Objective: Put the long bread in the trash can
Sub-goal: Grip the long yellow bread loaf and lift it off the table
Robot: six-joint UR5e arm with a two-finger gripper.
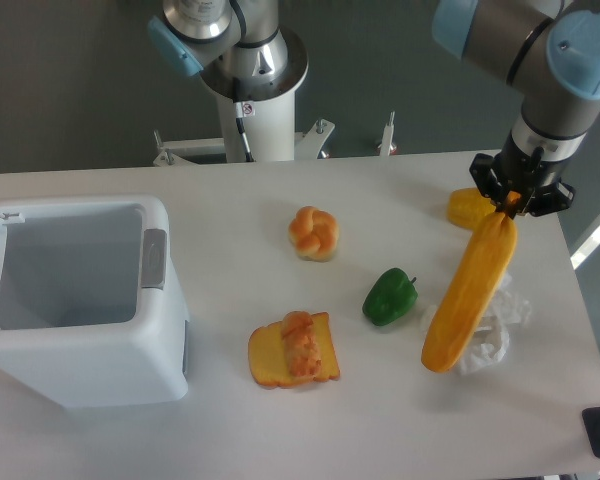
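Far to the gripper's left stood the trash can (80,300), white and boxy, its lid open for the drop. Between them lay a toast slice (292,350), a knotted bun (314,232) and a green pepper (389,296). At the right, the gripper (510,203) was clamped on the top end of the long bread (468,295), a smooth orange-yellow loaf hanging slantwise below it, apparently lifted for carrying.
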